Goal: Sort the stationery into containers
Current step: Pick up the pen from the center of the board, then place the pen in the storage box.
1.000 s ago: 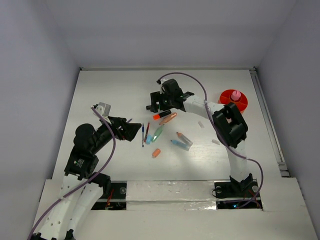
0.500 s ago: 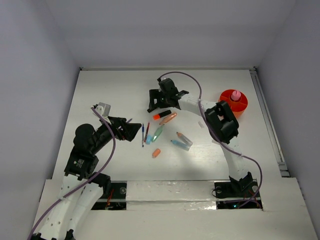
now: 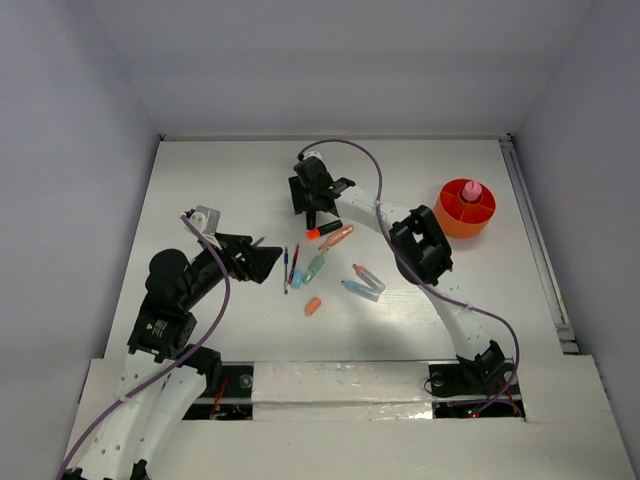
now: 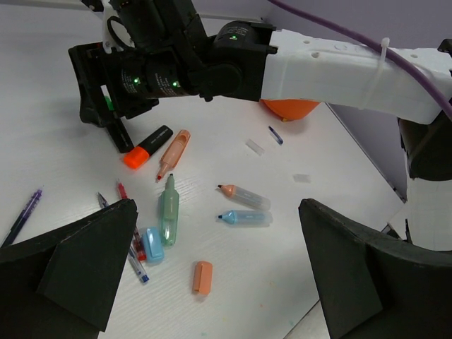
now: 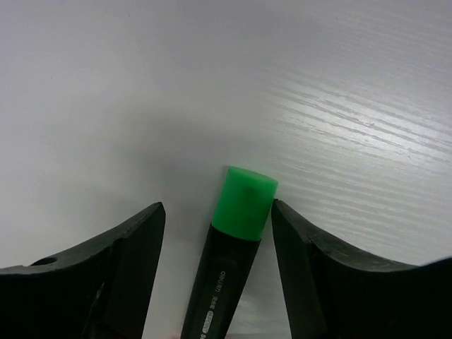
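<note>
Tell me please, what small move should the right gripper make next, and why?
Probably close the right gripper. Its jaws stand open on either side of the black highlighter with the green cap, which lies on the white table, not yet gripped.

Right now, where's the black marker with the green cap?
The green-capped marker sits between the right gripper's fingers in the right wrist view; in the top view that's the table's far middle, just beyond the orange-capped black marker.

I see the stationery cluster [image 3: 322,266] mid worktop [image 3: 220,180], holder [image 3: 466,209] far right; one marker [image 5: 240,205] lies inside my right end effector [image 3: 312,207], behind the cluster.
</note>
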### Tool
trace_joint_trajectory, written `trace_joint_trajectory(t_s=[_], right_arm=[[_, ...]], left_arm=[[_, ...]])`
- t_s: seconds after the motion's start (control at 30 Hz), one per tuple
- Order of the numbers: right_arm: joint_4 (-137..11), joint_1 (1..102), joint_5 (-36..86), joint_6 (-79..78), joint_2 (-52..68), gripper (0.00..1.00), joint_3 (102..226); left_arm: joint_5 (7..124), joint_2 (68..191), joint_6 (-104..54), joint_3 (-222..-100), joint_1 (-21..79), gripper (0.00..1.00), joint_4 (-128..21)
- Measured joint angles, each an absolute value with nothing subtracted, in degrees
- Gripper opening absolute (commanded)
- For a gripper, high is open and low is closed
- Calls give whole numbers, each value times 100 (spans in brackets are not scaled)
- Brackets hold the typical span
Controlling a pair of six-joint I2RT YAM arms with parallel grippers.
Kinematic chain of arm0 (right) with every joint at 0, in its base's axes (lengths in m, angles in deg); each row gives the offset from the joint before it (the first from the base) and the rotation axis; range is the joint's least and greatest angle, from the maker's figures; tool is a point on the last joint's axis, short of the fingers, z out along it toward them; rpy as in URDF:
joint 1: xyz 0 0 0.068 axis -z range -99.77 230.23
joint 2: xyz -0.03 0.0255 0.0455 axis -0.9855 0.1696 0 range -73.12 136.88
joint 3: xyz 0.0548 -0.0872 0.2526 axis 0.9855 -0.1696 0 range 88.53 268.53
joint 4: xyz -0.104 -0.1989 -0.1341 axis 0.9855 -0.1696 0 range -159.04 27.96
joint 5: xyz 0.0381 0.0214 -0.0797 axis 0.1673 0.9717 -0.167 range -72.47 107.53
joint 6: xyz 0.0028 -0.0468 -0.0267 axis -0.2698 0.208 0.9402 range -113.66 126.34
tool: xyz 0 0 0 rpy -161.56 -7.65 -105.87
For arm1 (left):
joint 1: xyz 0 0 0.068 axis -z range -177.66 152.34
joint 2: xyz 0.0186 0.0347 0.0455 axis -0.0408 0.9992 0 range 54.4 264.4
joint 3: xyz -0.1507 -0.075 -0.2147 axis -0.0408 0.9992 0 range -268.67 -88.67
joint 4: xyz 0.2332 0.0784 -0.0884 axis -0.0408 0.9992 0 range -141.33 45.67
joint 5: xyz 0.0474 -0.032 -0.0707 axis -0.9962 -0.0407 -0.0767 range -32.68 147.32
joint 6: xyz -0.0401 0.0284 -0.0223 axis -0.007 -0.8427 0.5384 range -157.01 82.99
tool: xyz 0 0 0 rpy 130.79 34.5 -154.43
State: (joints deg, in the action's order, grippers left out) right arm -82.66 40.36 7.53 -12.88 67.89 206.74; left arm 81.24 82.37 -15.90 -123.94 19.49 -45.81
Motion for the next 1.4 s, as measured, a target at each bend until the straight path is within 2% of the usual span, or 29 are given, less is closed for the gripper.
trace_joint_trajectory(t_s=[0.07, 0.27, 0.3, 0.5, 0.53, 0.6, 0.63, 0.83, 0.9, 1.0, 1.1, 1.27, 1.4], right_arm=[[-8421, 3961, 565, -1227, 6881, 57, 20847], [-8863, 3826, 66, -1074, 7209, 54, 21431], [-8915, 3810, 3, -1058, 7274, 49, 21555], [-9062, 3730, -244, -964, 7635, 41, 22183], [-9077, 3716, -261, -940, 7683, 34, 22257], [-9119, 3701, -305, -879, 7740, 25, 22364], [-9132, 3701, -342, -857, 7757, 14, 22395], [-9025, 3701, -375, -733, 7766, 2, 22408], [-8885, 3703, -369, -728, 7761, 2, 22368], [-8131, 3743, -355, -689, 7412, 2, 21632], [-7449, 3810, -371, -661, 6557, 2, 20358], [-5934, 4140, -572, -634, 4068, 2, 17837], [-4725, 4811, -939, -676, 1698, 3, 15927]], left_arm=[[8124, 8230, -1590, -12394, 1949, 99, -4581], [8122, 8158, -1590, -12394, 1949, 99, -4581], [8124, 8145, -1590, -12394, 1955, 99, -4583], [8111, 8116, -1590, -12394, 1988, 99, -4581], [8111, 8116, -1590, -12394, 1988, 99, -4581], [8111, 8108, -1590, -12394, 1988, 99, -4581], [8109, 8095, -1590, -12394, 1990, 99, -4581], [8105, 7985, -1590, -12394, 1990, 99, -4581], [8105, 7985, -1590, -12394, 1988, 99, -4579], [8105, 7983, -1590, -12394, 1988, 99, -4579], [8105, 7979, -1590, -12394, 1995, 99, -4579], [8105, 7893, -1590, -12394, 2073, 99, -4581], [8100, 7802, -1590, -12394, 2176, 99, -4579]])
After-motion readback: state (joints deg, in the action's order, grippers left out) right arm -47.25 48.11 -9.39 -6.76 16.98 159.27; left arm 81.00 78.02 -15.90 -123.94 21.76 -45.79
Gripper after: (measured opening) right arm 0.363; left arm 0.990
